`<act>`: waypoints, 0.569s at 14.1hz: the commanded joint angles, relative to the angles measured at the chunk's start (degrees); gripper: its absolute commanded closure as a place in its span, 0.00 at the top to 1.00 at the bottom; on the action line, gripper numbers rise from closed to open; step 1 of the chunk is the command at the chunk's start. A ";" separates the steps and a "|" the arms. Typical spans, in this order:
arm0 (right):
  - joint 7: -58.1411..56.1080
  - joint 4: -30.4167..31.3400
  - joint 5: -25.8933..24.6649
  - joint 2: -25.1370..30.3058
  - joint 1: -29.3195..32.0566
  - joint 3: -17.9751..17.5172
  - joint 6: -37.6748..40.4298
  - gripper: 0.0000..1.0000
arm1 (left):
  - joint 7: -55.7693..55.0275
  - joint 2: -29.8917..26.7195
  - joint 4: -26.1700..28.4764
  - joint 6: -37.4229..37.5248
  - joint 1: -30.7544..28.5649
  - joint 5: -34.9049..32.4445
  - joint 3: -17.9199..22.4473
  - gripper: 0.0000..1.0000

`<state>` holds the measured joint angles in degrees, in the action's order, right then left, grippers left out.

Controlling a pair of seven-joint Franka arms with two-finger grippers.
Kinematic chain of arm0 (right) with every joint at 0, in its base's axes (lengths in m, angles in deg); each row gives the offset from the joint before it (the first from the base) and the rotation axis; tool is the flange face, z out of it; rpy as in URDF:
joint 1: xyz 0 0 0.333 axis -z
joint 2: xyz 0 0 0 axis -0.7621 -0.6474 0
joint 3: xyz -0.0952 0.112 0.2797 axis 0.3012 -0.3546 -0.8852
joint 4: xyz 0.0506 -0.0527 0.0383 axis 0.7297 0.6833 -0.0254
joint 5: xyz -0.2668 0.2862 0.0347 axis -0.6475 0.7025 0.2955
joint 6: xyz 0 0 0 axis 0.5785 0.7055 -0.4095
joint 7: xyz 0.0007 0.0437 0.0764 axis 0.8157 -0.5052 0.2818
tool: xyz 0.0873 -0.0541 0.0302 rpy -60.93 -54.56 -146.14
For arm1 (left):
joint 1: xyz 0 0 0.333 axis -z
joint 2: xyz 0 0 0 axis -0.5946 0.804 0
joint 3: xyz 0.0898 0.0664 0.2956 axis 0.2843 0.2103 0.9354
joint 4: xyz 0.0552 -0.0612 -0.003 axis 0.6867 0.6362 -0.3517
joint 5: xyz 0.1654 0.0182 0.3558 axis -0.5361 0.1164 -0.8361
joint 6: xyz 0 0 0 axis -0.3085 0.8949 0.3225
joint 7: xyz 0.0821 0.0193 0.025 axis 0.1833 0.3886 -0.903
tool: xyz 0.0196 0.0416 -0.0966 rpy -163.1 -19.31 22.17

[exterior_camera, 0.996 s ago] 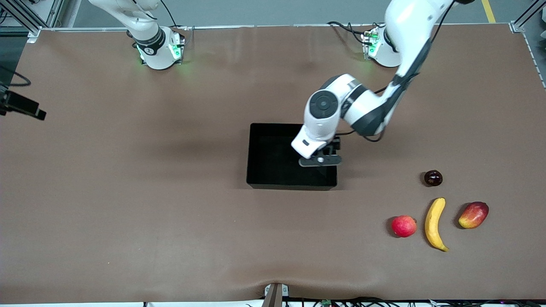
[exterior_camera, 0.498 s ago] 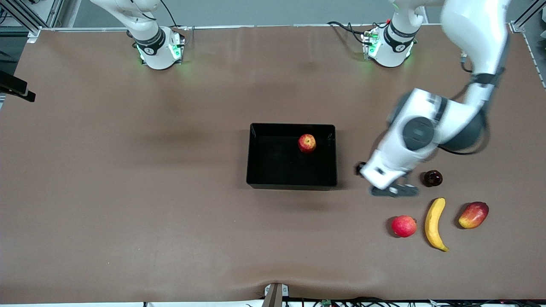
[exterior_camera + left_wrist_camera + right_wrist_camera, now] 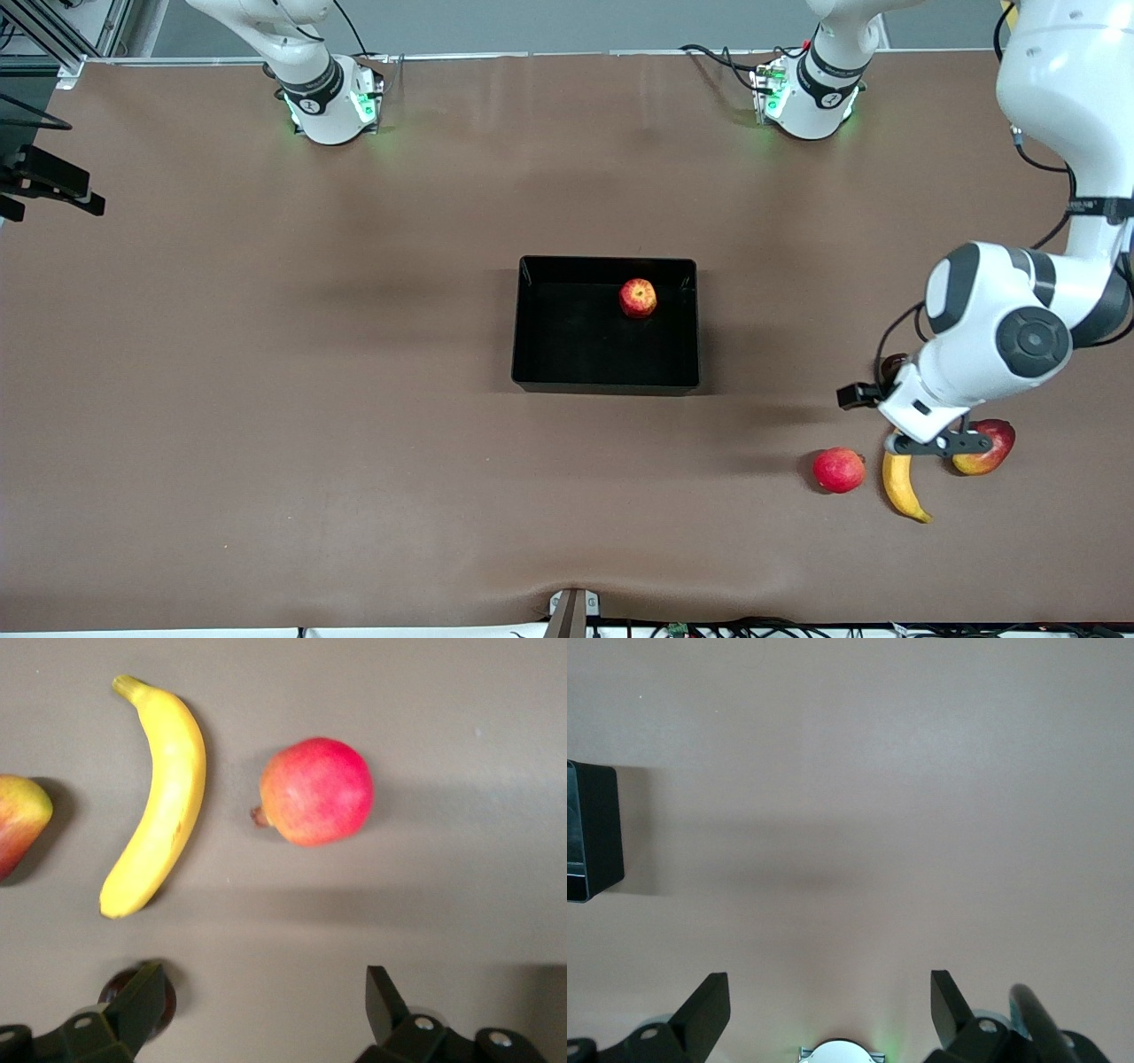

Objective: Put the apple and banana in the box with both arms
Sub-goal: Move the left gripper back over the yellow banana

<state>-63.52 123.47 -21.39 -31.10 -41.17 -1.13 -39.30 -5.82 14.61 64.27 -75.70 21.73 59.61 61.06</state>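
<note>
The apple (image 3: 638, 298), red with yellow streaks, lies inside the black box (image 3: 605, 386) near its wall on the left arm's side. The yellow banana (image 3: 902, 486) (image 3: 159, 797) lies on the table toward the left arm's end, between a pinkish-red round fruit and a mango. My left gripper (image 3: 937, 441) (image 3: 263, 983) hangs open and empty over the banana's end that is farther from the front camera. My right gripper (image 3: 830, 985) is open and empty above bare table, with a corner of the box (image 3: 594, 833) off to one side.
A pinkish-red round fruit (image 3: 838, 470) (image 3: 314, 790), a red-yellow mango (image 3: 988, 452) (image 3: 18, 819) and a small dark fruit (image 3: 133, 997) lie around the banana. The left arm's wrist partly (image 3: 1028, 337) covers the dark fruit in the front view.
The left arm has swung from over the box to over the fruits at its end of the table. The apple, hidden under the hand before, now lies uncovered in the box.
</note>
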 commanded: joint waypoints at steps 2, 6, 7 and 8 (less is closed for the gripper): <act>-0.67 1.10 -2.45 1.35 -0.66 0.04 -0.63 1.00 | 0.10 6.07 -5.35 -3.67 0.33 -3.51 1.55 1.00; -0.58 1.10 -3.43 1.44 -1.63 0.13 -0.71 1.00 | 6.23 9.77 -5.44 -11.49 0.33 -4.66 4.55 1.00; -0.58 1.10 -3.43 1.44 -1.54 0.13 -0.71 1.00 | 8.86 10.56 -5.44 -12.81 0.33 -4.66 5.42 1.00; -0.58 1.10 -3.26 1.35 -1.54 0.13 -0.71 1.00 | 11.15 11.35 -5.44 -14.22 0.33 -4.66 6.04 1.00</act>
<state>-63.59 123.47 -23.50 -31.05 -42.43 -1.12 -39.54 1.61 23.95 60.60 -87.97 21.66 56.26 66.00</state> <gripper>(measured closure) 0.000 0.000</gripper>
